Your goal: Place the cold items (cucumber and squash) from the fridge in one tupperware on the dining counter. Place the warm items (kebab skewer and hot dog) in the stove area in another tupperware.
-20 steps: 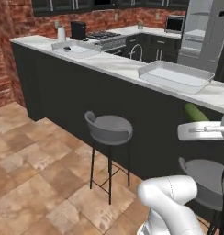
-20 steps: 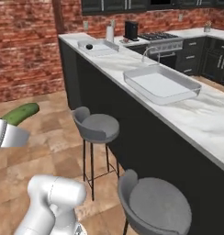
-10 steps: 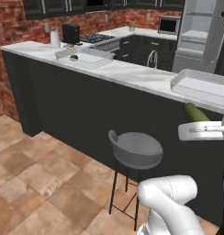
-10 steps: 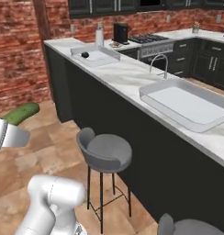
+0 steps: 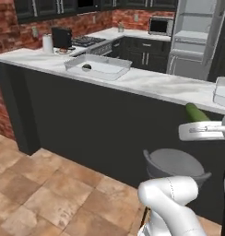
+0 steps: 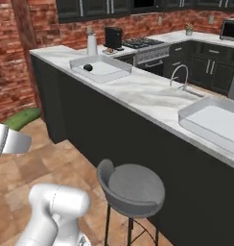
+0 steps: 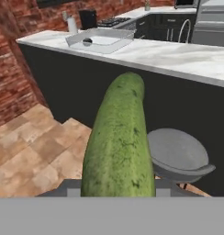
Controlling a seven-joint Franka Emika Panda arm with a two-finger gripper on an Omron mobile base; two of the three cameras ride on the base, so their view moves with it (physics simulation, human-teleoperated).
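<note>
Cucumber rides in the robot's grip beside the dining bench

The jaws are closed on the cucumber (image 7: 117, 137), which juts forward from the gripper (image 7: 117, 190) out over the floor, just short of the bench (image 5: 146, 83) and above a grey stool (image 7: 178, 156). The fruit looks firm, light and smooth-skinned, so it should carry without bending but could slip or swing; a hold nearer its middle would likely steady it better than one at its end. The arm (image 5: 172, 203) rises from the base with the hand held level at about bench height. One tupperware (image 5: 98, 67), with a small dark item inside, sits well ahead on the bench; another (image 6: 212, 120) lies nearer the sink.
</note>
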